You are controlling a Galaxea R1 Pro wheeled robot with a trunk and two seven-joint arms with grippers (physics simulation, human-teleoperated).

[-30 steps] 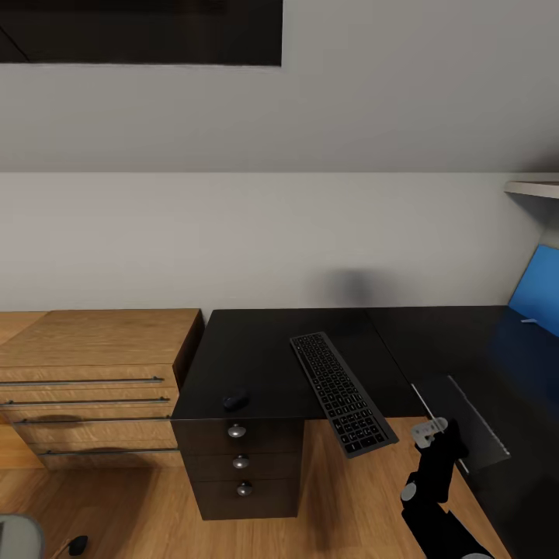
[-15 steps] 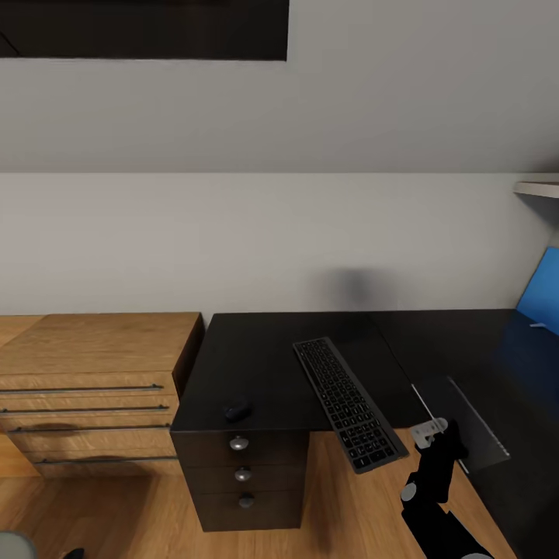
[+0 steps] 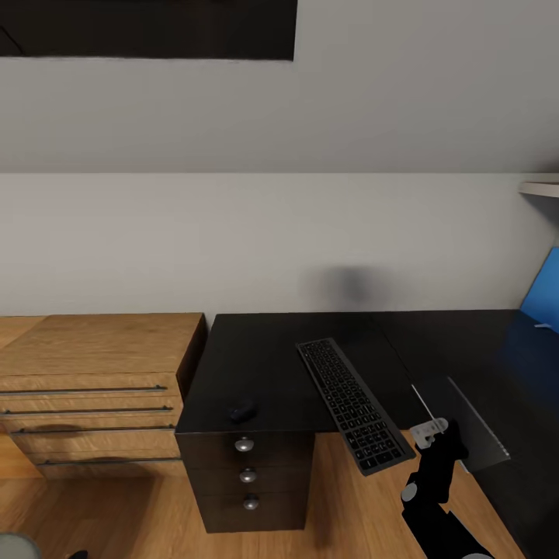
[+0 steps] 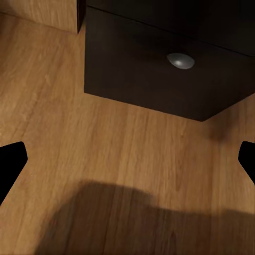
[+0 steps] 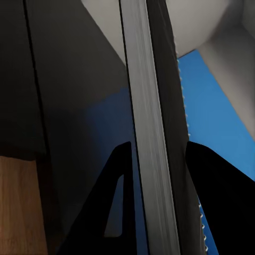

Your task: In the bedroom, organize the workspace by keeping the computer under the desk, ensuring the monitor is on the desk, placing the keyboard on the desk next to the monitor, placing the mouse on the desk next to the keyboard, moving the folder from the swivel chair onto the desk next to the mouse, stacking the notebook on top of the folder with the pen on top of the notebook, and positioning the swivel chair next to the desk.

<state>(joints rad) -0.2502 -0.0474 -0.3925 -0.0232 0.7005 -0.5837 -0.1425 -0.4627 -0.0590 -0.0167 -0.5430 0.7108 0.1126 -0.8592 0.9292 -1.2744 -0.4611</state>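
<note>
Since the earlier frames the whole head view has slid a little, so the camera has moved. The things on the table [image 3: 264, 365] lie as they did, and the right arm holds its load the same way.

The right gripper [image 3: 435, 433] is closed on the notebook [image 3: 468, 425], held off the front edge of the table, beside its right-hand wing. In the right wrist view the notebook [image 5: 151, 149] stands edge-on between the black fingers [image 5: 114, 212], which press against its two faces; its toothed binding edge shows.

The keyboard [image 3: 353, 404] lies slantwise on the table, its near end jutting out past the front edge. The mouse [image 3: 243, 410] sits close to that same front edge, above the drawer unit [image 3: 247, 481] with its round knobs, well apart from the keyboard. The blue monitor stands at the far right end of the table. A light wooden dresser [image 3: 93, 373] stands just beside the table's left end.

The left gripper [image 4: 127, 164] hangs over the plank floor [image 4: 106, 159] in front of the drawer unit, its fingers [image 4: 10, 164] spread wide and holding nothing.
</note>
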